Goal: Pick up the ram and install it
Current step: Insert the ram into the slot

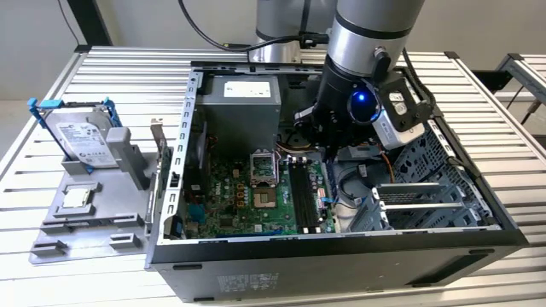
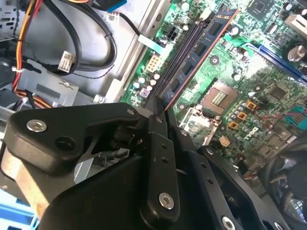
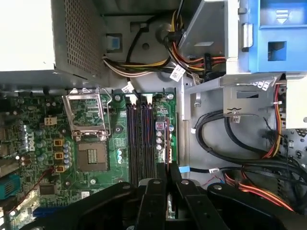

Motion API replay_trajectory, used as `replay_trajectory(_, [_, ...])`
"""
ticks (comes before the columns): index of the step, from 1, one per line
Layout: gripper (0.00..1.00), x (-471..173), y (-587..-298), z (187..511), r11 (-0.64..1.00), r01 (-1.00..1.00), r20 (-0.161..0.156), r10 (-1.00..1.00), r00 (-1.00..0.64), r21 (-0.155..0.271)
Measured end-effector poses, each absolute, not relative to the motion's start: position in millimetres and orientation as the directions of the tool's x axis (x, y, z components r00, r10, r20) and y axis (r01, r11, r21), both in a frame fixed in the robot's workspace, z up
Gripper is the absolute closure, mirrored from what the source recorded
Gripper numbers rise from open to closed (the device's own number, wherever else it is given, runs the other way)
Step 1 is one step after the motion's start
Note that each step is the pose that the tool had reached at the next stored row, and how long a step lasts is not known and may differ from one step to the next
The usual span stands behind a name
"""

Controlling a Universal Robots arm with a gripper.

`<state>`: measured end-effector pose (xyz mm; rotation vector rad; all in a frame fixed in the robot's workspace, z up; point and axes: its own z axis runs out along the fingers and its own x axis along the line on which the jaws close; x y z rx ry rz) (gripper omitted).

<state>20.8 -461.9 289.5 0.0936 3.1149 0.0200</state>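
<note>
**RAM stick in the gripper, down over the memory slots**

Labels first. The silver hard drive has a white label and the grey power supply box has a white sticker on top, but I can't make out the print on either. Small white tags hang on the cables in the first wrist view, and those are no clearer.

The ram is a long, thin dark board with black chips along its face and a reddish line down one long edge. In the second wrist view it runs away from the black gripper right along the black memory slots, just beside the silver processor socket. The gripper's fingers are pinched together on the near end of the stick. I can't tell whether it's seated in a slot or just sitting above one.

In the exterior view the silver-and-black arm reaches down into the open black tower case, with the gripper over the green motherboard. The case lies on its side in the middle of a slatted metal table.

Toward the table's edge on the exterior view's left there's a grey plastic fixture. The hard drive stands propped in it, and a small square silver processor chip lies flat in front. Behind the table is a plain pale wall.
</note>
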Motion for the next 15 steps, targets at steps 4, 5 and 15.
replay_trajectory(4, [1.0, 20.6, -462.0, 286.8, 0.998, 0.06, -0.025, 0.06, -0.998, 0.009])
replay_trajectory(5, [1.0, 20.7, -462.1, 286.3, 0.998, 0.06, -0.025, 0.06, -0.998, 0.009])
replay_trajectory(15, [1.0, 14.1, -462.1, 268.2, 1.0, 0.022, -0.028, 0.022, -0.999, 0.009])
